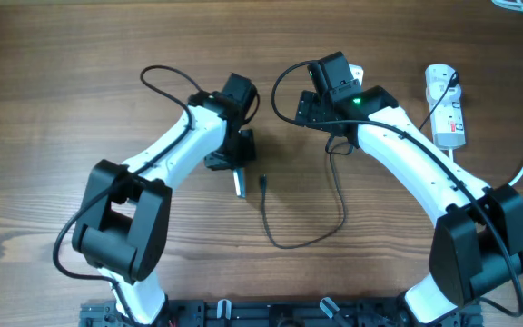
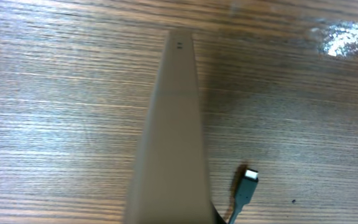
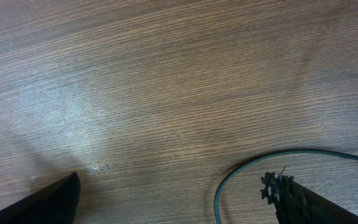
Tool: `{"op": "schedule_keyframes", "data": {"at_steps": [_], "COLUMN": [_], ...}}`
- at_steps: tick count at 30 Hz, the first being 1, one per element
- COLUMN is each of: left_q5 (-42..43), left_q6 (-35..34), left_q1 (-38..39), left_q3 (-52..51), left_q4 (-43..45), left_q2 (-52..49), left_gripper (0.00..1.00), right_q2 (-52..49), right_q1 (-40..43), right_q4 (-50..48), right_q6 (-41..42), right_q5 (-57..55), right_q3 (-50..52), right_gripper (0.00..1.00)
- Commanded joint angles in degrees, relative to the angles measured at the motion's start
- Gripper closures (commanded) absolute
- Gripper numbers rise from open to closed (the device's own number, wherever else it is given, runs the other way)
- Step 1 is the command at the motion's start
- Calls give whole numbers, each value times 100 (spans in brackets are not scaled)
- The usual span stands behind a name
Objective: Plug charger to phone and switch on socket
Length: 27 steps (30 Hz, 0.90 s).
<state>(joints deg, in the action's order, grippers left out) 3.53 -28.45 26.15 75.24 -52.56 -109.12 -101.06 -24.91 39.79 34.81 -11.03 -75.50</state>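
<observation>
My left claw (image 1: 234, 163) is clamped tight on the phone (image 2: 173, 137). I've got it edge-on, so my wrist cam mostly sees a narrow grey slab over the surface (image 2: 55, 112). The charger (image 3: 303, 150) has its plug (image 2: 248, 182) lying just beside the phone, not touching it. My right claw (image 3: 173, 180) is spread wide over bare wood, holding nothing, and the charger loops in near one finger. The socket (image 1: 445, 104) sits well off to the right, past my right arm.

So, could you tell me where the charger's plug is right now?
In the overhead view, the charger plug lies on the table near the centre, just right of the phone that the left gripper holds.
</observation>
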Motion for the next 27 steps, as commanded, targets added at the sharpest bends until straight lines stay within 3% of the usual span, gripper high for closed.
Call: {"op": "schedule_keyframes", "data": {"at_steps": [1, 17, 23, 27], "left_q5": [-463, -472, -472, -472], "left_q6": [-179, -208, -205, -208], "left_q1": [166, 212, 212, 212], "left_q3": [-26, -326, -326, -326], "left_q4": [7, 417, 485, 503], "left_q2": [-52, -52, -52, -52], "left_gripper": [95, 94, 80, 83], "right_q2": [-94, -94, -94, -94], "right_q1": [24, 24, 24, 24], "right_q4": [-13, -13, -13, -13], "right_q6": [-26, -31, -26, -28], "right_q5": [-162, -162, -164, -162], "right_q3": [9, 9, 9, 9], "right_gripper": [0, 0, 0, 0]}}
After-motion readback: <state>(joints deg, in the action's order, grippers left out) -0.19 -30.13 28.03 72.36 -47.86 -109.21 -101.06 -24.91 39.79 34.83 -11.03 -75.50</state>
